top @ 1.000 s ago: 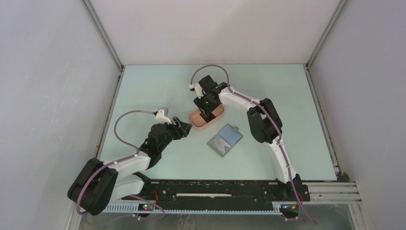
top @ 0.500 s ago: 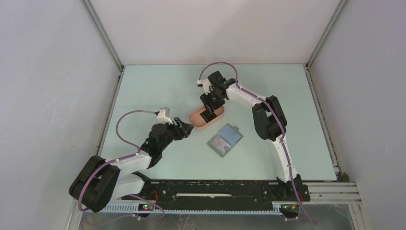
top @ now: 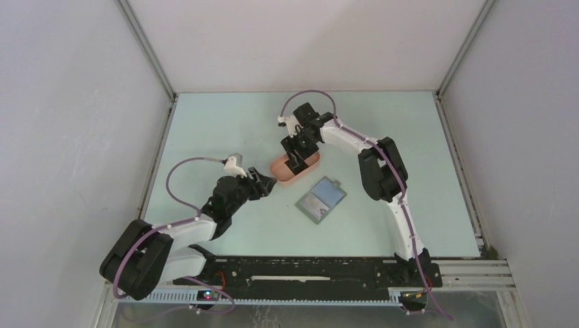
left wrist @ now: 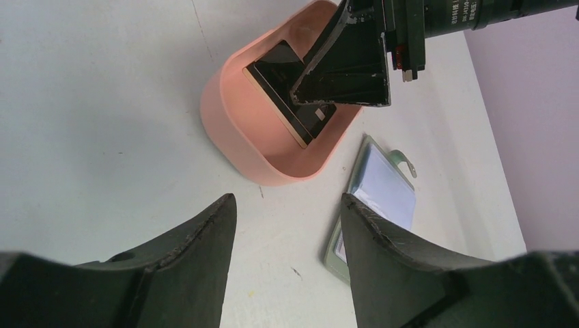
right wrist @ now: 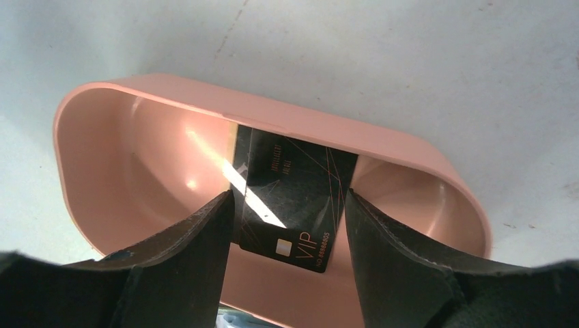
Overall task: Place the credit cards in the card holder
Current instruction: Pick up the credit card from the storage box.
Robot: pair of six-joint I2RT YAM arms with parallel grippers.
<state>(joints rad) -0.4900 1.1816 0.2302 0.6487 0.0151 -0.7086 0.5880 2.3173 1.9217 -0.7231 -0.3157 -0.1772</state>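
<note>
The black credit card (right wrist: pixel 290 205) leaned inside the pink tray (right wrist: pixel 410 154), at about 11 o'clock from the unfolded card holder (left wrist: pixel 382 198). It was probably thin, stiff and slick, so pinch its long edges. The right gripper (right wrist: pixel 288 195) straddled it with jaws parted; the left gripper (left wrist: pixel 287 201) was spread and empty.

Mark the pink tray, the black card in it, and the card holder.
pink tray (right wrist: pixel 136 157): right wrist view, inner wall.
black card (right wrist: pixel 293 195): right wrist view, face centre.
card holder (top: pixel 321 199): top view, open inside.

Right pincer (top: pixel 295 160) blocks the pink tray (top: pixel 278 175) (card holder (top: pixel 321 199) lies apart, uncovered)
</note>
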